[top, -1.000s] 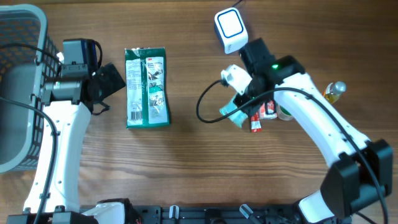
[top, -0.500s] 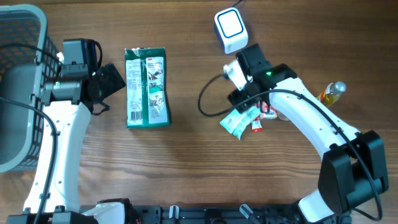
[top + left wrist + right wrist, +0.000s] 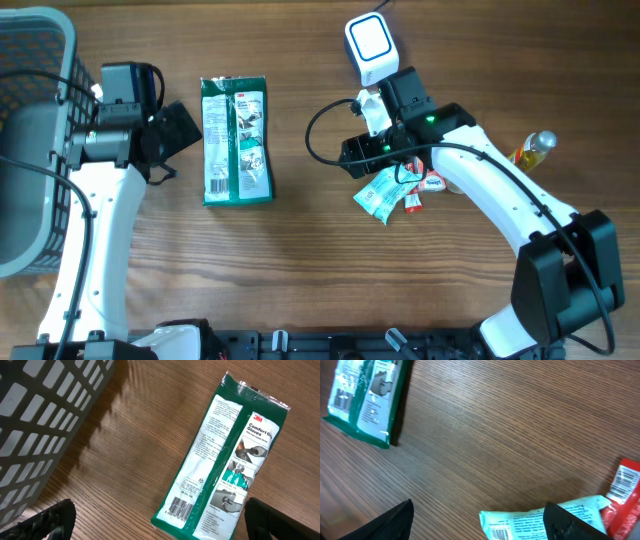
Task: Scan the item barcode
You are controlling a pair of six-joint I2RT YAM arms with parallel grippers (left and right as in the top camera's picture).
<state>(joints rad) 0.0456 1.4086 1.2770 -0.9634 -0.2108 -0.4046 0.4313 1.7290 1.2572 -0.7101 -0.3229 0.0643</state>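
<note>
Teal packet (image 3: 383, 190) flat on the table (image 3: 300, 260), below the scanner (image 3: 368, 42), nothing gripping it.

My right gripper (image 3: 352, 155) reaches in over the packet's upper edge, arm bent, fingers apart and empty. My left gripper (image 3: 183, 128) sits beside the green glove pack (image 3: 236, 140), fingers wide apart. I count one teal packet, one glove pack, what looks like two red packets (image 3: 412, 201), one bottle (image 3: 535, 148), one basket (image 3: 30, 150).
</note>
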